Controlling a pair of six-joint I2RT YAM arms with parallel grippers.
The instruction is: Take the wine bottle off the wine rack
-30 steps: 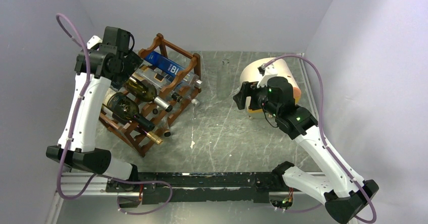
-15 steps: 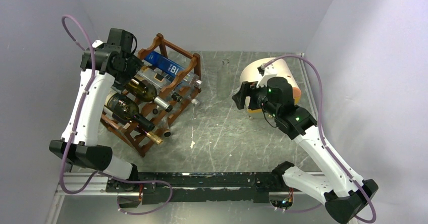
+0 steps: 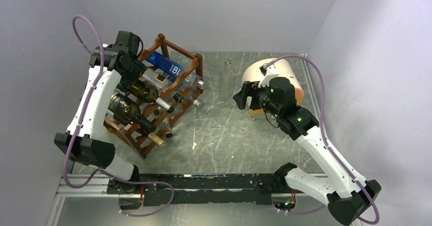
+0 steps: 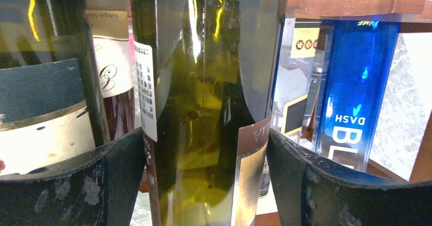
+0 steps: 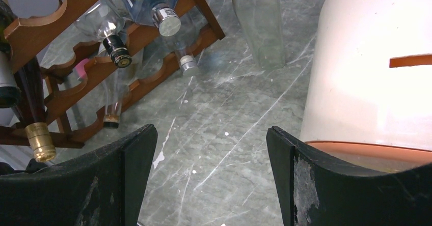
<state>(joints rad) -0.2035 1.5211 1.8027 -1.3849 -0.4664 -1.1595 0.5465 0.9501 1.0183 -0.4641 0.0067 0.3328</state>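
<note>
Left gripper point(image 4: 206, 154) straddles the green wine bottle point(image 4: 204, 73), glass very close on both sides; can't tell if clenched. Bottle lies in the wine rack point(image 4: 351, 2), blue bottle point(image 4: 356, 83) just right of it. Right gripper point(image 5: 209, 149) released, empty, above the tabletop point(image 5: 224, 104), cream drum box point(image 5: 377, 68) just to its right.

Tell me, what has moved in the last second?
The left gripper moved in toward the wine rack and now straddles the olive-green wine bottle; whether it grips yet is unclear. The right gripper and the rack stayed put.
</note>
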